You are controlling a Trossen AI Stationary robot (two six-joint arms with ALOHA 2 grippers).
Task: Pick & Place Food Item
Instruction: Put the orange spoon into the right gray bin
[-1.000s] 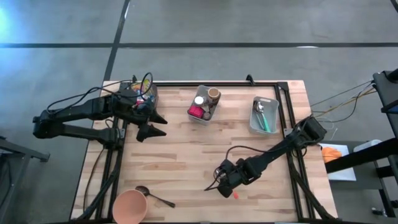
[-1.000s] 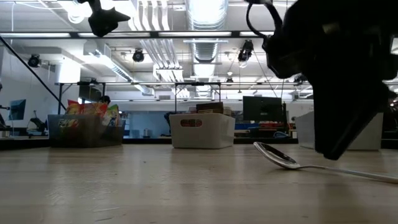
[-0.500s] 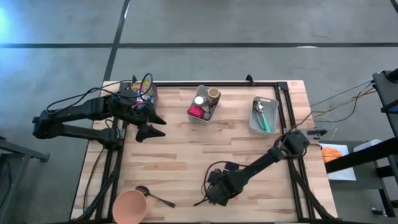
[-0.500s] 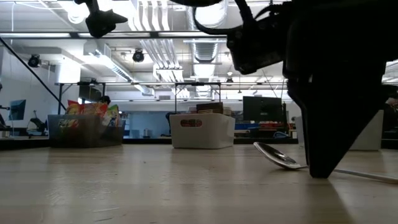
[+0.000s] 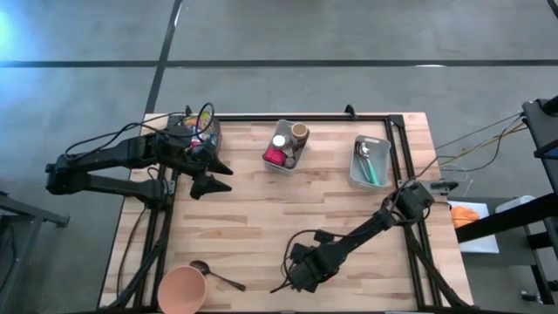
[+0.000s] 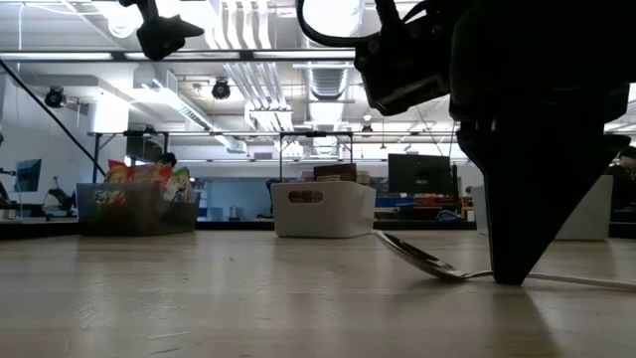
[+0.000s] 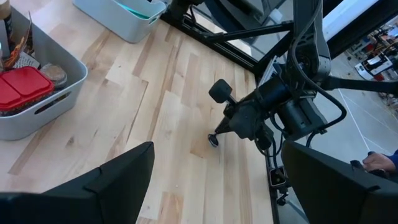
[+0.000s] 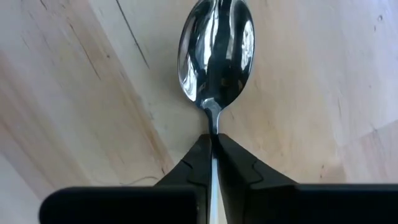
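Spoon (image 8: 216, 46) is what the right gripper (image 5: 296, 277) has got, not any food: its two dark fingers (image 8: 198, 163) are clenched tight on the thin neck just behind the shiny scoop. That's down low over the wooden table (image 5: 261, 218), near the edge farthest from the bins and a bit right of that edge's middle. From table height the scoop looks tipped up with the handle running back under the gripper, though I can't tell if any part is touching the wood. The left gripper (image 5: 209, 180) hangs toward the back left corner, jaws spread wide with nothing between them, just beside the clear bin of snack packets (image 5: 199, 133). A white bin (image 5: 286, 148) with a red-lidded tub and a cup sits at the middle of the back edge, and a grey tray (image 5: 370, 162) holding cutlery is toward the back right corner. A pink bowl (image 5: 181, 290) sits at the front left corner, with a second spoon (image 5: 218, 276) lying right beside it.
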